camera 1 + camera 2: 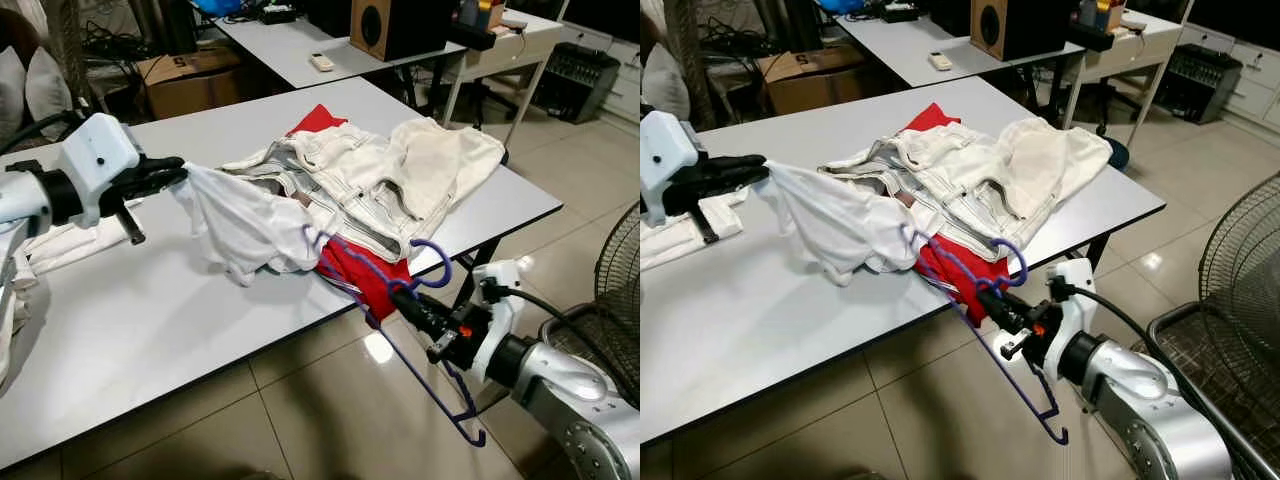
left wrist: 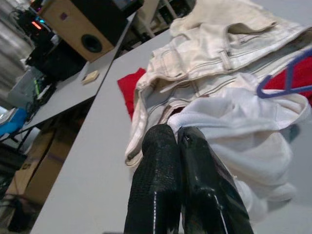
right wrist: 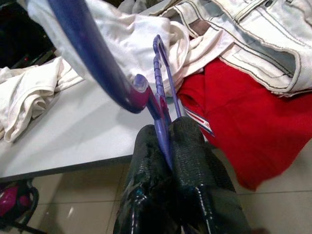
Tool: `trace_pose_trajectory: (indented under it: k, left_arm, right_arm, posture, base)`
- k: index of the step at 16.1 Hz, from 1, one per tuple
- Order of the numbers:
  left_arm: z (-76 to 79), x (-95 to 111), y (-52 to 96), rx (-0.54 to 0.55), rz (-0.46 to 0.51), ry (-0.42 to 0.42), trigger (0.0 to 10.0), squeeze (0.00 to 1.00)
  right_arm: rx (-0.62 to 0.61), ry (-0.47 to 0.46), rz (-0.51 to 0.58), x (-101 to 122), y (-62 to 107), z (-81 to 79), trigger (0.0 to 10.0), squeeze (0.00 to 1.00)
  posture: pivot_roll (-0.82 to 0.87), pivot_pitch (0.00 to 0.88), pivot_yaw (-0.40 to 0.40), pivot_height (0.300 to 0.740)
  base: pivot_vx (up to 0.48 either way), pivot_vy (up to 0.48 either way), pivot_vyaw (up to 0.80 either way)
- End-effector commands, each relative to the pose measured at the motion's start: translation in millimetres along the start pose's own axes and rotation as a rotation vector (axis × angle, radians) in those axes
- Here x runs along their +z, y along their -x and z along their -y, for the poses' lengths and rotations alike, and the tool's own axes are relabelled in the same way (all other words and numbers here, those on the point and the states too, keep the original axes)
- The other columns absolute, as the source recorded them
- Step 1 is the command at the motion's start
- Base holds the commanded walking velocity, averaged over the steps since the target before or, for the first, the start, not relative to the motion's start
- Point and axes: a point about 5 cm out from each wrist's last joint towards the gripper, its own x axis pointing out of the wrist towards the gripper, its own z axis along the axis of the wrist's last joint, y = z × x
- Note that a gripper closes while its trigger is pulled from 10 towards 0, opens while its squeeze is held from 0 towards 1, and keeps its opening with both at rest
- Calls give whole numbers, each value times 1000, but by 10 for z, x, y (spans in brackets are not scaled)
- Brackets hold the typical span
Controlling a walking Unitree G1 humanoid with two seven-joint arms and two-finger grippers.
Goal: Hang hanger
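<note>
an office or lab workroom: behind the long grey-white laminate table (image 1: 150, 320) stand another desk with a wooden speaker box (image 1: 372, 26), a cardboard box (image 1: 185, 78), tangled cables and tiled floor.

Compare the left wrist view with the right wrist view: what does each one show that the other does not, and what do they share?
Left wrist view alone: the left gripper, jaws shut on the white shirt, plus a speaker on the far table.

Right wrist view alone: the right gripper, jaws shut on the purple hanger, plus floor tiles below the table edge.

Both: the shirt, the hanger, the red cloth, the pale jeans and the grey table.
</note>
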Motion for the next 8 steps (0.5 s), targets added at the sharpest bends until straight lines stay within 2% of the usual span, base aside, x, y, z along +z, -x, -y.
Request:
trace_pose_trajectory:
  k: [1, 3, 5, 6, 8]
  left_arm:
    - [-10, 56, 40, -12, 12, -6, 0, 0]
    - [36, 2, 73, -30, -42, -3, 0, 0]
    - [121, -115, 83, -81, -123, 16, 0, 0]
    - [218, -210, 81, -138, -186, 42, 0, 0]
    - [529, -498, 101, -271, -384, 126, 0, 0]
  right_arm:
    - [-9, 11, 18, 52, 34, 29, 10000, 0]
    - [-18, -7, 64, 128, 116, 72, 10000, 0]
    - [35, 2, 72, 160, 188, 41, 10000, 0]
    - [45, 7, 62, 154, 209, 41, 10000, 0]
    - [-5, 9, 26, 108, 215, 112, 10000, 0]
  posture:
    - [-101, 0, 34, 740]
    - [-103, 0, 31, 740]
    - [-105, 0, 32, 740]
    - [-105, 0, 32, 740]
    - [-107, 0, 32, 740]
  base:
    - [0, 0, 0]
    - [0, 0, 0]
    - [0, 0, 0]
    - [0, 0, 0]
    - [0, 0, 0]
